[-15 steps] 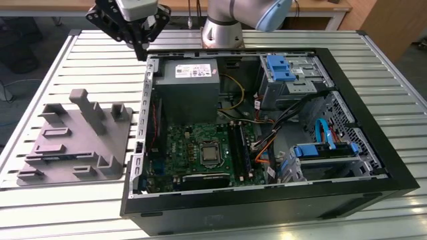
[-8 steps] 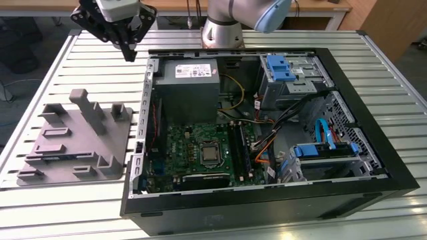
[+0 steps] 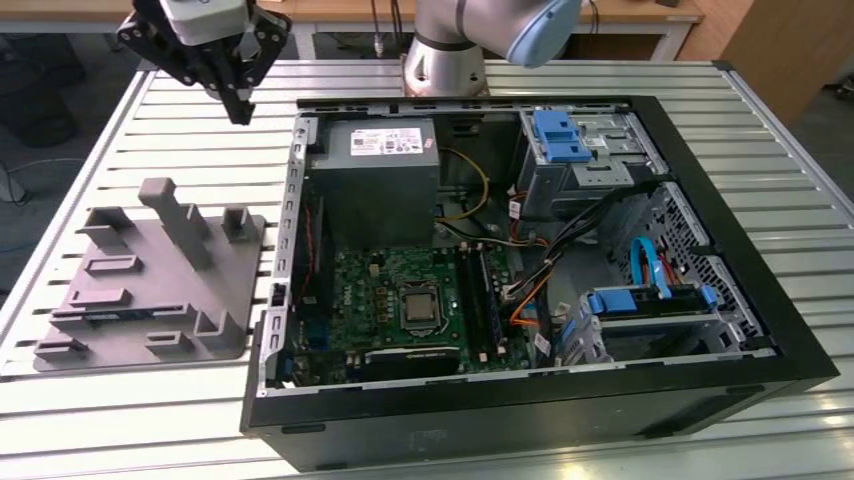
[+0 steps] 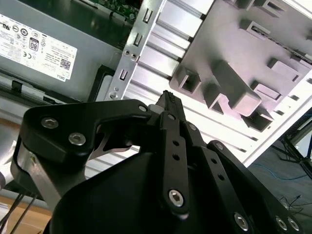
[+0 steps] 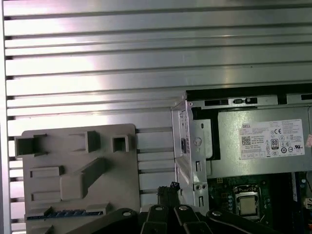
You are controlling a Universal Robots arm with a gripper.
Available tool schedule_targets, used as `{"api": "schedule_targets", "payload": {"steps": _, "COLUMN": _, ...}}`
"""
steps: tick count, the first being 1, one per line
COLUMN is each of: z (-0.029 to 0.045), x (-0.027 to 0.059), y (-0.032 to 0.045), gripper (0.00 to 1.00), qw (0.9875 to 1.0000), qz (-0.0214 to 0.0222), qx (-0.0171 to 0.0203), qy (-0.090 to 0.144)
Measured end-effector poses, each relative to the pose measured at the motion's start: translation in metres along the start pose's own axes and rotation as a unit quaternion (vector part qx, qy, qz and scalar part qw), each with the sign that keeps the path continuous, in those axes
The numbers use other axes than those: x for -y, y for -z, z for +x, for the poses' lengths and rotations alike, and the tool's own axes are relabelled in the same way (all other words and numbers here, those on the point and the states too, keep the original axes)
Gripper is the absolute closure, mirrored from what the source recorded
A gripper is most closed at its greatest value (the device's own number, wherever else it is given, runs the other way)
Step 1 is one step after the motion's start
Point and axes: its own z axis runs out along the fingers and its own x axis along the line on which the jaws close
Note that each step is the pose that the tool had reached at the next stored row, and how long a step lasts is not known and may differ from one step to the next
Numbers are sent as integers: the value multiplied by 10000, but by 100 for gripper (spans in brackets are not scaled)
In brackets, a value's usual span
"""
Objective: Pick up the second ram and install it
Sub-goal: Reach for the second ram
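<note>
**Second ram: location.** The second ram (image 3: pixel 127 313) stands on edge in a long slot of the gray moulded tray (image 3: pixel 220 345), near the tray end opposite its tall posts. In the first wrist view it shows as a slim strip with bluish marks (image 5: pixel 63 213). Only its upper edge is exposed.

**Handling (judgement).** The module is likely light, thin and rigid. It probably tolerates little bending or twisting, and its chips and contact edge are fragile. The flat faces are likely smooth, so a pinch may slip. Take hold across the two broad faces at mid-length of the exposed upper edge, clear of the contact edge seated in the tray.

**End effector.** The end effector (image 3: pixel 243 112) hangs above the bench (image 3: pixel 107 140), well apart from the tray and beyond its tall-post end. In the second wrist view its fingertips (image 4: pixel 169 100) meet, closed on nothing.

**Surroundings.** The open computer case (image 3: pixel 787 330) lies just beside the tray. Inside it, the motherboard (image 3: pixel 367 290) carries the memory slots (image 3: pixel 483 300), on the side of the board away from the tray.
</note>
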Motion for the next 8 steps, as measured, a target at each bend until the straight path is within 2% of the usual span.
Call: {"api": "schedule_targets", "payload": {"steps": 8, "z": 201, "x": 15, "y": -5, "gripper": 90, "qw": 10000, "qz": 1, "qx": 0, "qy": 0}}
